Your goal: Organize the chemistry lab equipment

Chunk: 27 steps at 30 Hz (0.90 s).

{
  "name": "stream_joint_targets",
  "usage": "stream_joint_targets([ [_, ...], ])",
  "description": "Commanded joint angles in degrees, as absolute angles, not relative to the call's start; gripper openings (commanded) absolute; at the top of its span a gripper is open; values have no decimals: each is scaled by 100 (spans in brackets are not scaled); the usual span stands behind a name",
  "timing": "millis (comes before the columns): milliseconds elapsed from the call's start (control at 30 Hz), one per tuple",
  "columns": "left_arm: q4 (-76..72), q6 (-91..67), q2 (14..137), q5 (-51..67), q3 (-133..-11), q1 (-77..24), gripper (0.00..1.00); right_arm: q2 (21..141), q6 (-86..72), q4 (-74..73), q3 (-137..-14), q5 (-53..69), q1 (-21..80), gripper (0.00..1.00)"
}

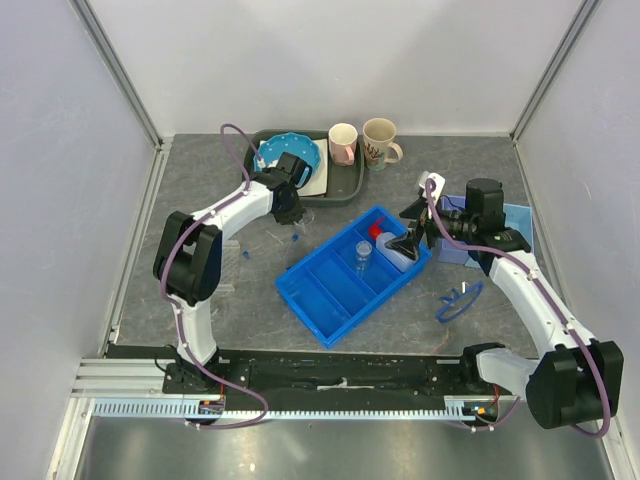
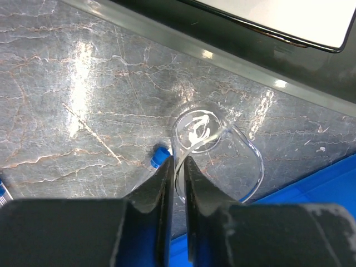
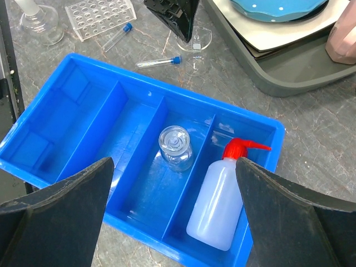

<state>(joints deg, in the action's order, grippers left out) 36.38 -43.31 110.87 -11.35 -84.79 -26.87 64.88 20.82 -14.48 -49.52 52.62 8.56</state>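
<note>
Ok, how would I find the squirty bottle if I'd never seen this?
Look for the big blue tray in the middle of the table. In its end compartment lies a white squeeze bottle. Its red nozzle sets it apart from the clear glass jar in the next compartment.

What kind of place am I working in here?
Likely a staged robot test cell, not a real lab: plain white walls on aluminium framing enclose the table, and lab items like the squeeze bottle and glass beaker share it with two mugs.
</note>
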Motion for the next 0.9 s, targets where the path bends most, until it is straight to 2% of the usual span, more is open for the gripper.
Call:
stream_joint_targets([
  [0, 3560, -4113, 11127, -1107, -8631, -2646, 14, 6521, 2223, -1380, -5115, 5274, 844, 98],
  [67, 3568, -4043, 11031, -1099, -8587, -2646, 2, 6548, 2241, -1389, -5115, 5274, 835, 98],
  [367, 3129, -3411, 9731, -1064, -7612, -2646, 2, 6583, 2399, -1468, -5115, 5159, 835, 98],
  [567, 2585, -2709, 8272, -28, -6506, -2654, 2, 6688, 2663, -1608, -5124, 5037, 835, 98],
  [700, 2075, -2444, 7218, 1332, -5628, -2663, 2, 6802, 2795, -1722, -5142, 4957, 835, 98],
  [867, 1951, -2566, 6355, 1951, -5204, -2935, 2, 6926, 2935, -1793, -5124, 5010, 782, 98],
])
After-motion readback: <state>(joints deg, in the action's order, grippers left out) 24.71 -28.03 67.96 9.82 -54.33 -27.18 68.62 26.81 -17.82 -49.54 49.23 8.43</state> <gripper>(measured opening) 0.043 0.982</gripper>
